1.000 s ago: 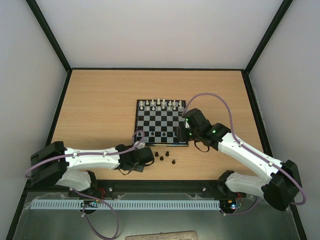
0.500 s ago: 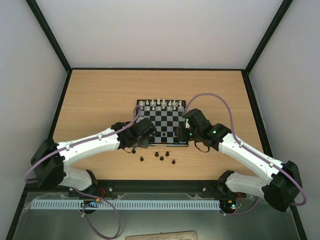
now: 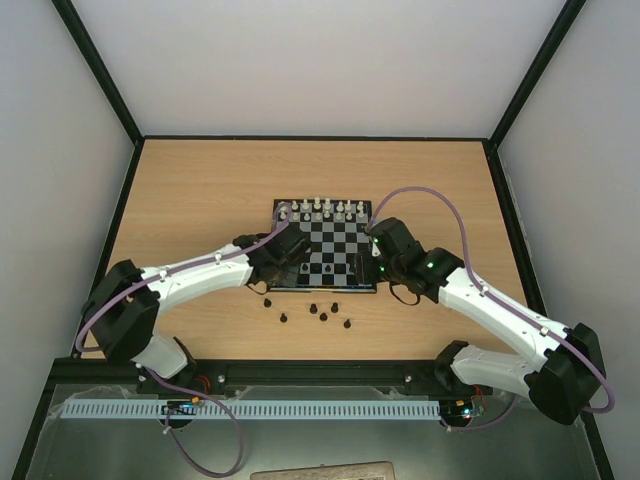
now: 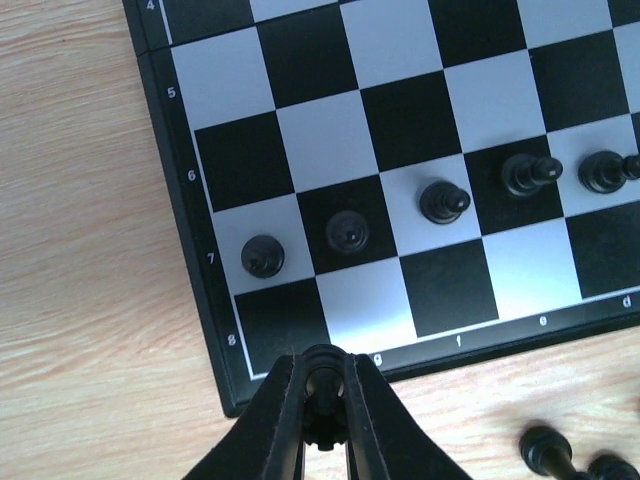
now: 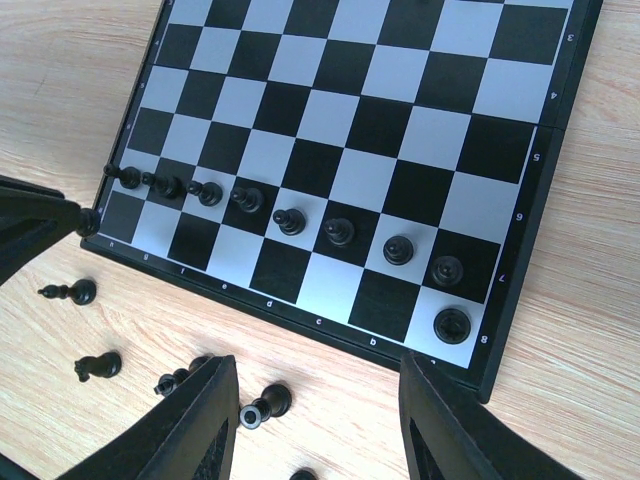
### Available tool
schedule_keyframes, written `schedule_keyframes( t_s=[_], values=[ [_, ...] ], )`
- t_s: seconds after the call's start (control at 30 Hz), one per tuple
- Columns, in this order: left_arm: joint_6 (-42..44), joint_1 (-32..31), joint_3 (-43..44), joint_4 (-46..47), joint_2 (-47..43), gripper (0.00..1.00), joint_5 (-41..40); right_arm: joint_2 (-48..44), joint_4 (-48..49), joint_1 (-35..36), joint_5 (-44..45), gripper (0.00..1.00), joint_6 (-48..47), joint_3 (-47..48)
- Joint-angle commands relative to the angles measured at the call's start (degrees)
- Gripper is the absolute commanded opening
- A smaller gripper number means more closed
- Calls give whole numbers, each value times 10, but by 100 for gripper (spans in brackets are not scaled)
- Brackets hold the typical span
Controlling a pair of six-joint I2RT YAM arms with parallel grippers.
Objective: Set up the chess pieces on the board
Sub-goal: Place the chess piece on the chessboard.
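Left tool (image 4: 322,392) grips a black chess piece (image 4: 322,364), mostly hidden between its fingers (image 4: 278,415), type unclear.

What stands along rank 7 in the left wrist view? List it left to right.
black pawn on h7, black pawn on g7, black pawn on f7, black pawn on e7, black pawn on d7

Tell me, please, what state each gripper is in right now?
Left gripper: shut on a black chess piece.
Right gripper: open, holding nothing.
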Motion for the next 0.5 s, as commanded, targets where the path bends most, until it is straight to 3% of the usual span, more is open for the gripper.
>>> schedule_keyframes(
  t_s=[0.0,0.47],
  values=[
    [15,11,-12,27,15,2,12,-8,-3,-2,2,45,-5,-7],
    [24,24,-29,45,51,2,-7,-1,-2,-2,-3,45,-7,-7]
  ],
)
